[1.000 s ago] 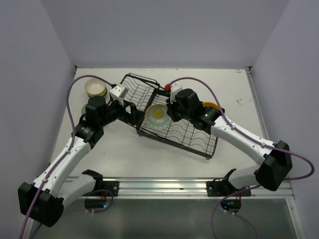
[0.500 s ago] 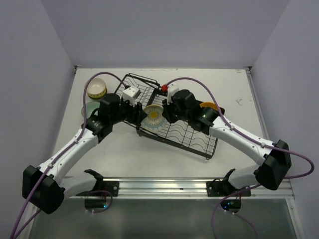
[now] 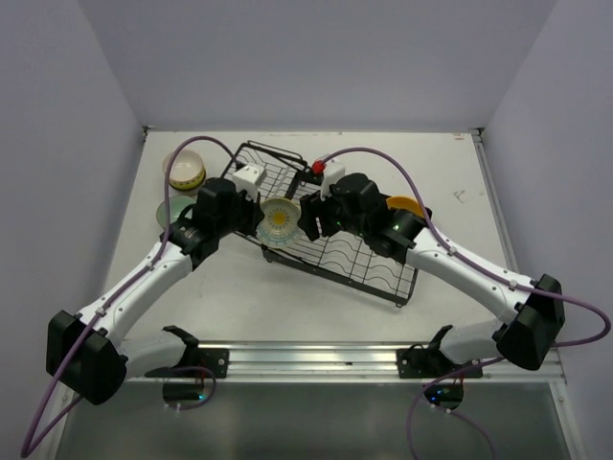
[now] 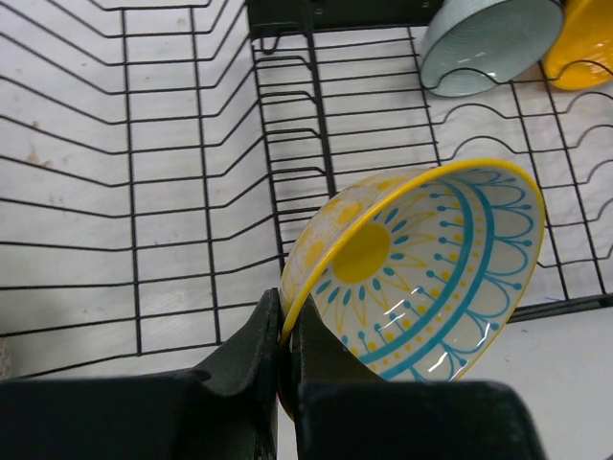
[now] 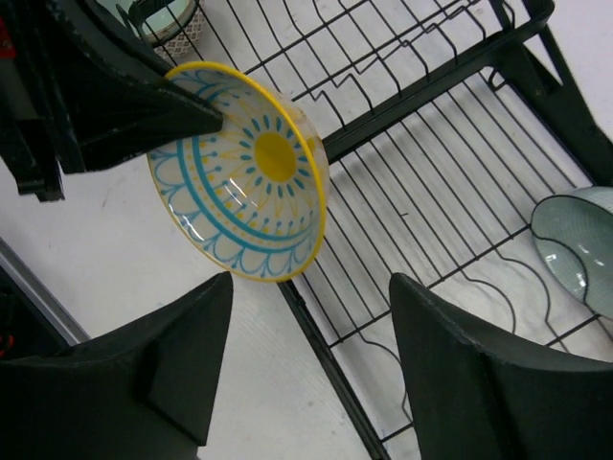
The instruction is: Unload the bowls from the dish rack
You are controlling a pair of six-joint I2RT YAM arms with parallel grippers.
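We've got the patterned bowl (image 4: 421, 268) (yellow centre, blue lines) pinched by the rim in the L gripper (image 4: 284, 331). Its jaws are clenched on the lip, one finger inside, one outside. The bowl hangs tilted over the dish rack (image 5: 431, 91), abt where the two sections meet. The R gripper (image 5: 311, 281) is let go: jaws wide apart to the right of the bowl, touching nothing.

Step in hand, as we read it, is to carry this bowl out to the table (image 3: 287, 307) on the left, near the two bowls (image 3: 187, 172) sitting there.

- R arm shd back straight off first so no finger clips the rim.
- A lip grip is thin and the bowl may swing, so go slow w/ a steady wrist.
- Lift enough to clear the basket's raised side before moving sideways.
- Get the base flat on bare table, apart from its neighbours, before opening.

A pale teal bowl (image 4: 484, 43) waits in the flat section. Can't tell if the orange-yellow bowl (image 4: 584, 48) beside it is in the rack or out.
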